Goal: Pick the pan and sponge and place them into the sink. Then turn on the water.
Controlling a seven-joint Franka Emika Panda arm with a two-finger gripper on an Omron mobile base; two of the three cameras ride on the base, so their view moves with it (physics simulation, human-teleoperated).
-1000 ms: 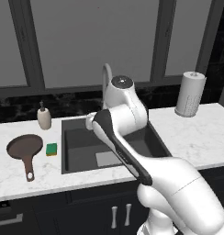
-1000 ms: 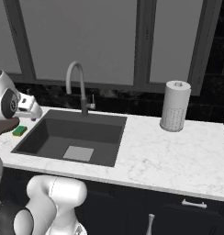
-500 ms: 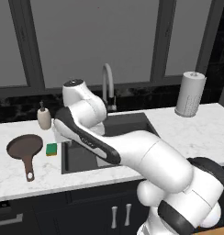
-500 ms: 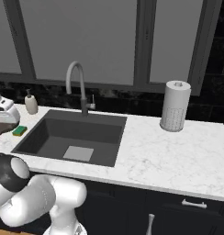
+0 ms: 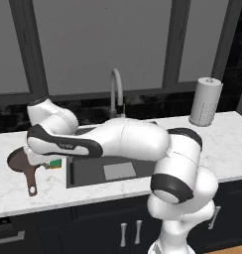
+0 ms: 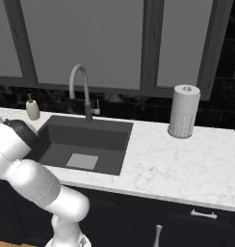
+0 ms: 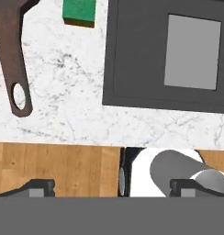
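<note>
The dark brown pan [image 5: 15, 158] lies on the white counter left of the sink [image 5: 88, 171], its reddish handle [image 7: 12, 55] running toward the counter's front edge, hole at the end. The green-topped sponge [image 7: 79, 11] rests between pan and sink, also seen as the sponge [image 5: 55, 163] under my arm. My gripper [image 7: 113, 187] hangs above the counter's front edge, open, with nothing between its fingertips [image 7: 38, 187]. It points down, with the handle to its left and the sink's light grey plate [image 7: 192, 50] to its right. No water runs from the faucet [image 6: 79, 85].
A beige soap dispenser [image 6: 32, 108] stands at the back left of the sink. A paper towel roll [image 6: 183, 112] stands on the counter to the right. My own large white link [image 5: 118, 141] stretches across the sink. Wooden floor [image 7: 58, 167] lies below the counter edge.
My arm has swung left, from over the sink to over the counter beside the pan and sponge. Pan and sponge have not moved.
</note>
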